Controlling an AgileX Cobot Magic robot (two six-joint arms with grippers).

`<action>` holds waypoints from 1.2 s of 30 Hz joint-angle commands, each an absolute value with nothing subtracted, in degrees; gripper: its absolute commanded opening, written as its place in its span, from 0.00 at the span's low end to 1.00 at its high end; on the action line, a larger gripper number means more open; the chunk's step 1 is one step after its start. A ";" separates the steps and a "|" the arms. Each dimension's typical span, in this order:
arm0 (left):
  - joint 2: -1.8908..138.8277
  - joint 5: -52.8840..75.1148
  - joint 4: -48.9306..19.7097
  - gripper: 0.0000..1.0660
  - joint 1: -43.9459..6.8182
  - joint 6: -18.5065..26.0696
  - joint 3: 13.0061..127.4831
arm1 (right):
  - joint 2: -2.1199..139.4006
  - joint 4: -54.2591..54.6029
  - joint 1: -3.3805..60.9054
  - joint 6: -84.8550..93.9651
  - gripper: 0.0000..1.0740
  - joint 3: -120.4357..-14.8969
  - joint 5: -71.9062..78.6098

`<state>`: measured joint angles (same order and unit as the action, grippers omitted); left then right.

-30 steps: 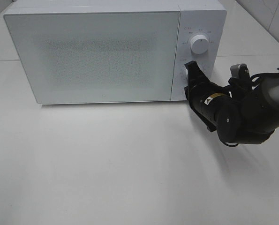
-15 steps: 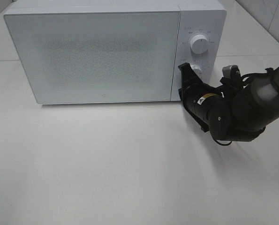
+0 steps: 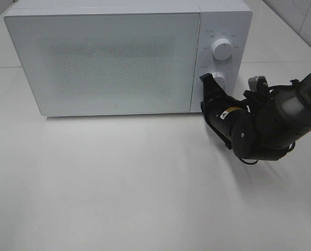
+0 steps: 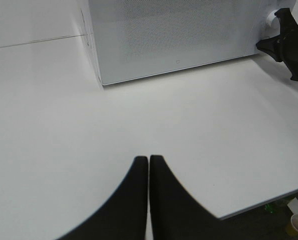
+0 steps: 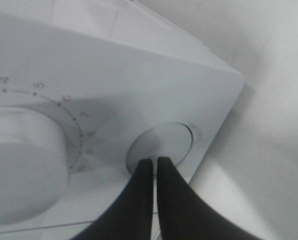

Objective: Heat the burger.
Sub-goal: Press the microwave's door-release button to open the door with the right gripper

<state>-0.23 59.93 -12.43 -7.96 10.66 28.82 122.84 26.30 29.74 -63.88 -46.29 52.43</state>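
Note:
The burger is out of view. The white microwave (image 3: pixel 108 57) stands at the back of the table with its door closed. My right gripper (image 5: pixel 150 162) is shut with nothing held, and its fingertips touch a round white button (image 5: pixel 164 140) on the control panel, beside a large dial (image 5: pixel 18 165). From the high camera, the right gripper (image 3: pixel 206 93) is against the panel just below the lower knob (image 3: pixel 219 78). My left gripper (image 4: pixel 149 162) is shut and empty, low over the bare table in front of the microwave (image 4: pixel 179 35).
The upper knob (image 3: pixel 221 49) sits higher on the panel. The white table (image 3: pixel 118 183) stretches in front of the microwave. The right arm (image 4: pixel 286 42) shows at the microwave's lower corner. A table edge (image 4: pixel 259 205) lies near the left gripper.
The right arm has moved left and in toward the microwave's control panel, bringing its shut gripper against the panel. The left gripper and microwave door look unchanged.

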 commanded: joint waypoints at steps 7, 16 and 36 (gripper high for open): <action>-1.32 59.47 -12.89 0.00 -7.96 10.77 28.65 | 122.84 25.78 29.11 -62.85 0.00 -49.10 57.12; -1.32 59.47 -12.89 0.00 -7.96 10.77 28.65 | 123.19 26.13 29.11 -61.36 0.00 -51.11 57.64; -1.32 59.47 -12.89 0.00 -7.96 10.77 28.65 | 119.40 26.87 29.11 -61.54 0.00 -47.90 55.98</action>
